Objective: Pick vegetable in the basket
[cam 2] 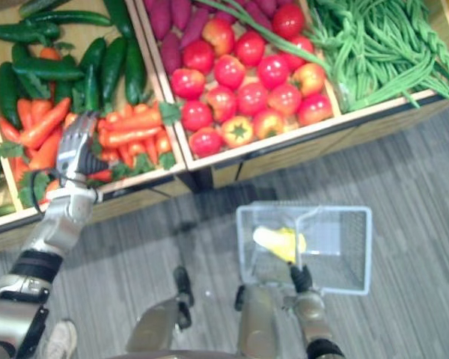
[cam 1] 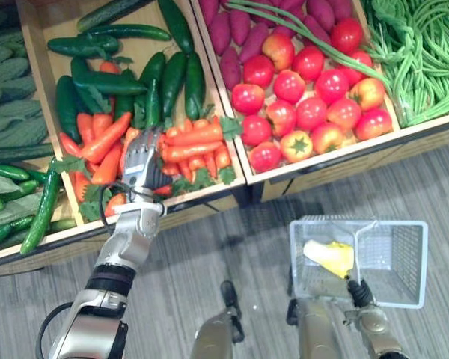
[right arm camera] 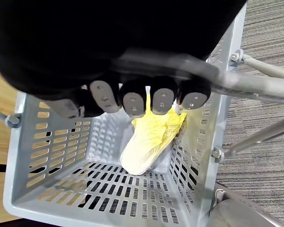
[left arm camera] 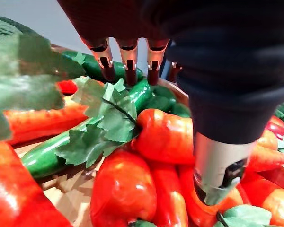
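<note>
The light is bright and even and falls from above. Each of the tomatoes (cam 1: 311, 112) carries a small white glint on top, and the cucumbers (cam 1: 108, 81) show thin pale streaks along their skins. The grey floor (cam 1: 209, 254) is lit flat, with deep shade in the gap between the two wooden crates (cam 1: 209, 196). In the left wrist view the carrots (left arm camera: 165, 137) shine with broad soft highlights, and the cover of the left robot hand (left arm camera: 227, 71) goes almost black against them. In the right wrist view the right robot hand (right arm camera: 132, 101) is also a dark mass. Beneath it the basket (right arm camera: 47, 142) is evenly lit, and the yellow leafy vegetable (right arm camera: 151, 137) looks pale and bright, casting little shade.
</note>
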Available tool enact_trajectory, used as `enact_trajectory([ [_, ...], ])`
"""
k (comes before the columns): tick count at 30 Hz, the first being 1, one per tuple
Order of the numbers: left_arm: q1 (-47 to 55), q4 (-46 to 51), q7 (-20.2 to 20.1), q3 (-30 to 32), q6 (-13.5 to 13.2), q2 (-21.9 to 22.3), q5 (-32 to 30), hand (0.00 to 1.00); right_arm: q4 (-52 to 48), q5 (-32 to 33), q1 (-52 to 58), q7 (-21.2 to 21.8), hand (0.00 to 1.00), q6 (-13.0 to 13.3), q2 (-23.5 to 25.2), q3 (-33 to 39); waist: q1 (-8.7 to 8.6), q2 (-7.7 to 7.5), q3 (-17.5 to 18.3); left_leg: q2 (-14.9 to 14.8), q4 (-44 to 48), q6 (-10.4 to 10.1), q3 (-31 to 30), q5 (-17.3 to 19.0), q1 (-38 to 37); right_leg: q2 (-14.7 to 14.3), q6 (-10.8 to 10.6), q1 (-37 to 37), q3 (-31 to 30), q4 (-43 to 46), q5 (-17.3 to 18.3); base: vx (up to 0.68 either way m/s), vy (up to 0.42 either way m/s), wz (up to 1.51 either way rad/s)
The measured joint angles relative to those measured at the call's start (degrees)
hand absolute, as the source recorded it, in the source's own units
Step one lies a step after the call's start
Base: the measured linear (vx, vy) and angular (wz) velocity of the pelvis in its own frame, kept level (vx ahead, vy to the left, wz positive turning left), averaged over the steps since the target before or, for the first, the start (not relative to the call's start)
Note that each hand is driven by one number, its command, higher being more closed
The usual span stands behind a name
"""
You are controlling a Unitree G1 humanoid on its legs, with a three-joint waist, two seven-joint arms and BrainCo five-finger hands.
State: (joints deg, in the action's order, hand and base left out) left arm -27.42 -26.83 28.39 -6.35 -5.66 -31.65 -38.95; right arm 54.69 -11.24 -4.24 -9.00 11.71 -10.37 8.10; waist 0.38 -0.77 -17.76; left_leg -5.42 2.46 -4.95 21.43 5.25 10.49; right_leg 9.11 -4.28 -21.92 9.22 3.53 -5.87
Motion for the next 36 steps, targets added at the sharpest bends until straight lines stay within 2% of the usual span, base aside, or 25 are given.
enact_trajectory([
  [9, -0.7, -0.5, 0.0, -0.2, 0.0, 0.0, 0.0, 0.00, 0.0, 0.0, -0.7, 0.0, 1.00, 0.1, 0.0, -0.2, 0.02, -0.36, -0.6, 0.0, -0.2, 0.0, 0.4, 0.0, 0.6, 0.0, 0.0, -0.8, -0.5, 0.0, 0.0, 0.00, -0.007, -0.02],
  [14, -2.1, -0.5, 0.0, -0.7, 0.0, -0.1, -0.1, 0.00, -0.4, 0.0, -1.2, -0.2, 1.00, 0.0, -0.1, -0.7, 0.04, -0.52, -1.1, 0.0, -0.1, 0.0, 1.3, 0.0, 1.6, -0.3, 0.3, -1.5, -1.1, -1.8, -1.8, -0.01, -0.012, -0.06],
  [25, -2.9, -1.1, 0.0, -3.5, 0.0, -0.1, -0.2, 0.00, -1.1, 0.0, -1.2, -0.4, 1.00, 0.1, -0.1, -1.8, -0.35, -0.56, -1.1, -0.3, 0.3, -0.1, 2.0, 0.1, 1.7, -0.7, 0.3, -2.0, -2.5, -1.8, -1.8, 0.00, -0.012, -0.04],
  [26, -3.0, -1.1, 0.0, -4.2, 0.0, -0.1, -0.2, 1.00, -1.1, 0.0, -1.2, -0.4, 1.00, 0.1, -0.1, -1.8, -0.31, -0.56, -1.1, -0.3, 0.7, -0.2, 2.0, 0.1, 1.9, -0.7, 0.3, -2.0, -2.6, -1.8, -1.8, 0.00, 0.000, 0.00],
  [36, -4.9, -1.1, -0.5, -4.6, 0.7, 0.0, -0.7, 1.00, -2.1, 0.0, -1.1, -0.4, 1.00, -0.2, 0.0, -1.9, -0.29, -0.78, -1.2, -0.9, 2.0, -0.2, 2.8, 0.2, 3.2, -1.1, 0.5, -2.8, -3.5, -2.6, -3.4, -0.01, -0.011, -0.03],
])
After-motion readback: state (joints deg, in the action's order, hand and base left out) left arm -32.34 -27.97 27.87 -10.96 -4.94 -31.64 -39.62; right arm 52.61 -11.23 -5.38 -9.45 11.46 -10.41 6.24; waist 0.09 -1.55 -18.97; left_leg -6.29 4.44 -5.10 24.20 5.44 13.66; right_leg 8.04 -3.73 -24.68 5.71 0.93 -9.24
